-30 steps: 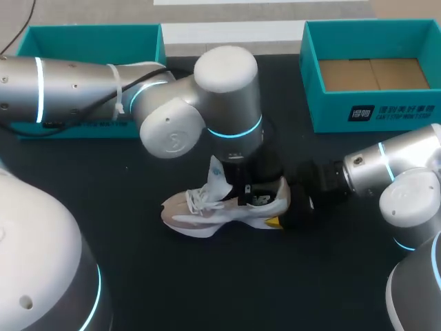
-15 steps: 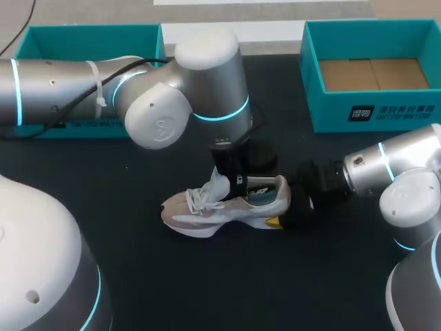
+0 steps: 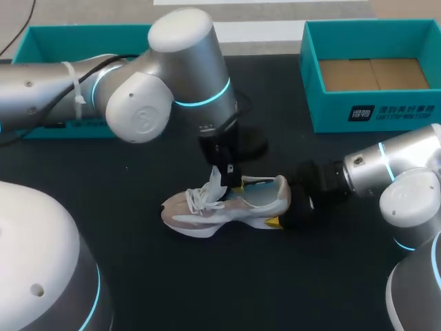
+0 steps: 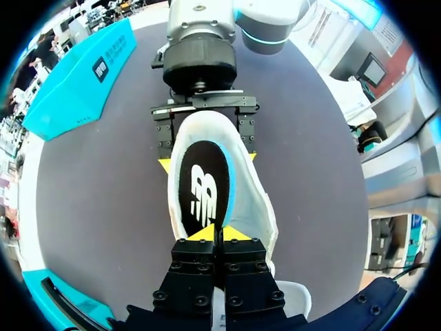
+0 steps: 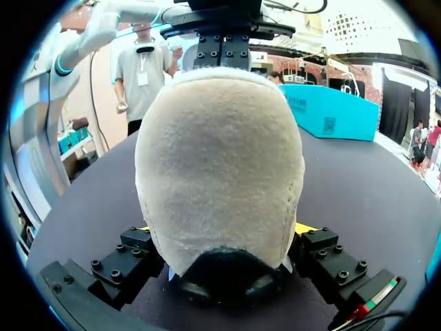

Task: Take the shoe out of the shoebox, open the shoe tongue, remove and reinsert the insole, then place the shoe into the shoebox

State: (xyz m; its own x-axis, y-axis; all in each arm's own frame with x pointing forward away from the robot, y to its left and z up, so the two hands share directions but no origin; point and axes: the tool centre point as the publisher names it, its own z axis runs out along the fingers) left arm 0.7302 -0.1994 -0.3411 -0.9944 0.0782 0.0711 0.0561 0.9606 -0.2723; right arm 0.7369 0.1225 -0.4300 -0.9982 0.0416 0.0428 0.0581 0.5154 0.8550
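Head view puts the shoe (image 3: 227, 207) nearest, out of its box and standing on its sole on the black table (image 3: 138, 276), toe toward my left. The right gripper (image 3: 282, 205) is clamped on the heel from both sides, bracing it. Just beyond, the left gripper (image 3: 233, 178) stands over the opening. Its fingers are pinched together on the insole, as far as I can judge, and the tongue stands upright above the laces (image 3: 198, 198).

I take removing the insole to be the step in hand. Next, the left gripper must draw the insole (image 4: 203, 196), which is tilted up, out of the mouth.

The shoe looks soft, with a rounded off-white suede-like heel, a padded collar and a thin floppy tongue. The insole is a dark, flat oval.

Farthest off, the teal shoebox (image 3: 372, 114) stands open with stiff walls and a brown cardboard floor, well apart from the shoe. A second teal box (image 3: 89, 38) sits far left.
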